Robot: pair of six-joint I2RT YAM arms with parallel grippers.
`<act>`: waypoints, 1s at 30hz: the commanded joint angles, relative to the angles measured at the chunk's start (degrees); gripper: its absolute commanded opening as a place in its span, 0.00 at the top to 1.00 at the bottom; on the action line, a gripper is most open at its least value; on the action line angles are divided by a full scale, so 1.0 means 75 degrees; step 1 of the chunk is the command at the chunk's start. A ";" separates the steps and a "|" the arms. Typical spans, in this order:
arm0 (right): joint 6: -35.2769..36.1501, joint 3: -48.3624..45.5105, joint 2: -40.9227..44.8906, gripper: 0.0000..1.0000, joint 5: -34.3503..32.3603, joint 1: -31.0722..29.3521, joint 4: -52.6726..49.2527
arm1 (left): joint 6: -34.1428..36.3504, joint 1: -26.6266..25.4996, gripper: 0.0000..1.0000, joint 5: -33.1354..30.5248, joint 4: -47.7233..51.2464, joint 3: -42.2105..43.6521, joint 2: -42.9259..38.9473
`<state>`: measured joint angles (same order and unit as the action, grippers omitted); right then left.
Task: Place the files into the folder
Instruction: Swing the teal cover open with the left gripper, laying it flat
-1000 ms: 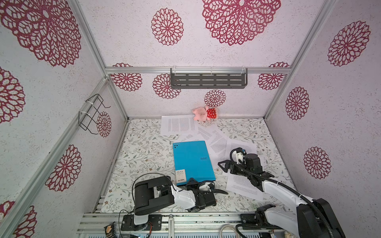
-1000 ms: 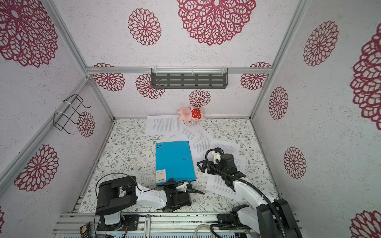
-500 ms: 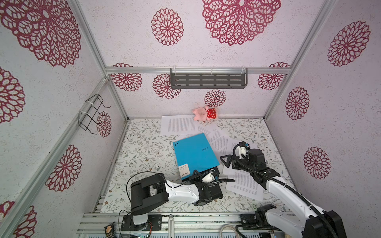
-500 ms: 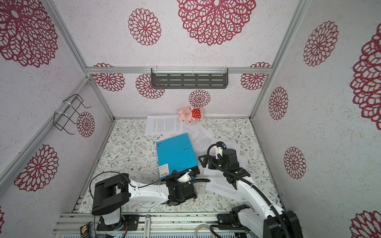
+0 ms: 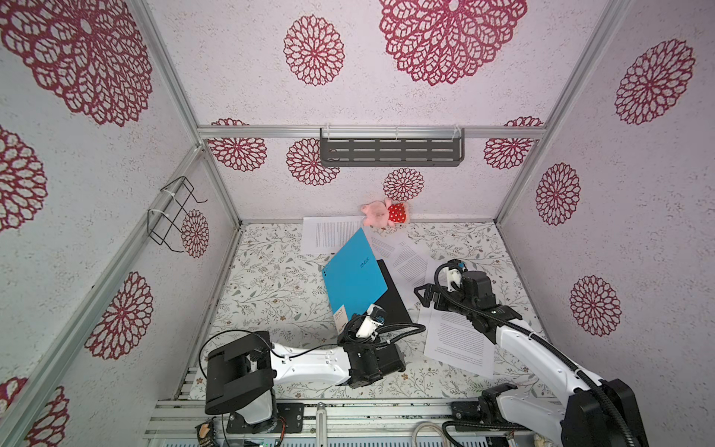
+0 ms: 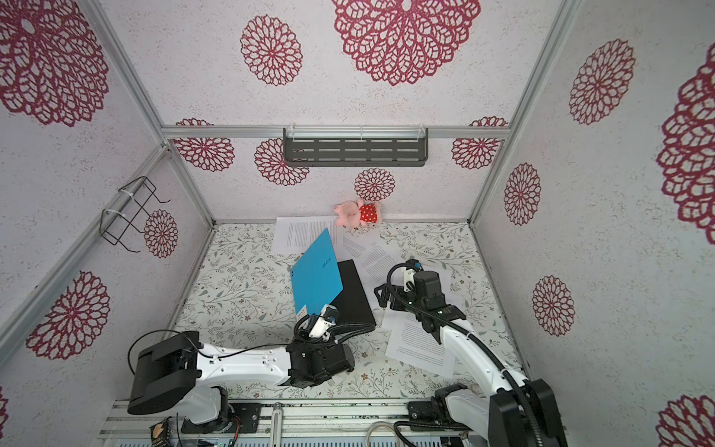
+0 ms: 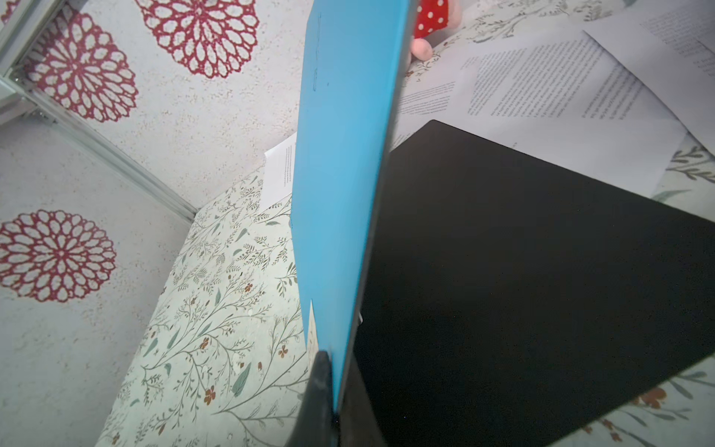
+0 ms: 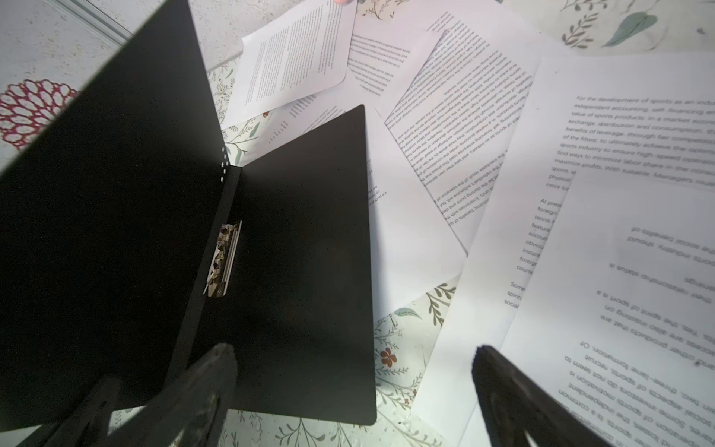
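Lifted open: one folder [image 5: 354, 276].

You can read "RAY" on the raised cover of the thin bright blue folder [image 5: 356, 278]. At its three o'clock, a white printed paper sheet [image 8: 634, 127] begins "For the development of sports".

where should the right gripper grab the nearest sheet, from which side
Likely the near sheet by its edge facing the folder, coming down from that side: it lies flat, so only an edge offers grip, and the open right gripper hangs there.
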<state>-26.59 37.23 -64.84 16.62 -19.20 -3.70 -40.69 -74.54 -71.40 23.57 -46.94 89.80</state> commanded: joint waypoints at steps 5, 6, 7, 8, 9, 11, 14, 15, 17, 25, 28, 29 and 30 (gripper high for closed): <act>-0.0036 0.0408 -0.0745 0.03 -0.0248 -0.0623 0.0549 | -0.0712 0.0462 1.00 0.0401 -0.2160 0.1883 -0.2064; -0.0061 0.0425 -0.0851 0.03 -0.0248 -0.0698 0.0639 | -0.0613 0.0563 1.00 0.0566 -0.2515 0.2150 -0.2308; -0.0082 0.0476 -0.0984 0.03 -0.0259 -0.0780 0.0723 | -0.0419 0.0665 1.00 0.0774 -0.3028 0.2456 -0.2593; -0.0088 0.0534 -0.1114 0.03 -0.0253 -0.0853 0.0771 | -0.0292 0.0757 1.00 0.0939 -0.3513 0.2774 -0.2828; -0.0099 0.0602 -0.1201 0.04 -0.0265 -0.0899 0.0792 | -0.0261 0.0858 1.00 0.1094 -0.3847 0.3012 -0.3026; -0.0088 0.0718 -0.1378 0.04 -0.0326 -0.1032 0.0810 | -0.0336 0.1116 1.00 0.1450 -0.4550 0.3518 -0.3392; -0.0067 0.0890 -0.1522 0.04 -0.0394 -0.1203 0.0756 | -0.0627 0.1385 1.00 0.1670 -0.5198 0.4064 -0.3691; -0.0054 0.0945 -0.1590 0.04 -0.0429 -0.1255 0.0729 | -0.0714 0.1441 1.00 0.1713 -0.5402 0.4226 -0.3759; -0.0052 0.1051 -0.1687 0.04 -0.0502 -0.1361 0.0703 | -0.0998 0.1458 1.00 0.1604 -0.5553 0.4445 -0.3853; -0.0175 0.1193 -0.2078 0.04 -0.0630 -0.1633 0.0939 | -0.2415 0.1583 0.95 0.1028 -0.5437 0.5562 -0.5099; -0.0181 0.1240 -0.2243 0.04 -0.0633 -0.1693 0.1003 | -0.2947 0.1595 0.71 0.0791 -0.4392 0.5585 -0.5879; -0.0192 0.1270 -0.2313 0.05 -0.0627 -0.1705 0.1018 | -0.3213 0.1589 0.55 0.0655 -0.3892 0.5545 -0.6181; -0.0193 0.1298 -0.2364 0.05 -0.0622 -0.1716 0.1026 | -0.3409 0.1583 0.50 0.0549 -0.3460 0.5514 -0.6420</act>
<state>-27.11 44.97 -81.97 13.04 -31.59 2.37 -58.59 -62.98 -63.66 -11.03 -4.89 45.41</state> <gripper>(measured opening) 0.955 0.449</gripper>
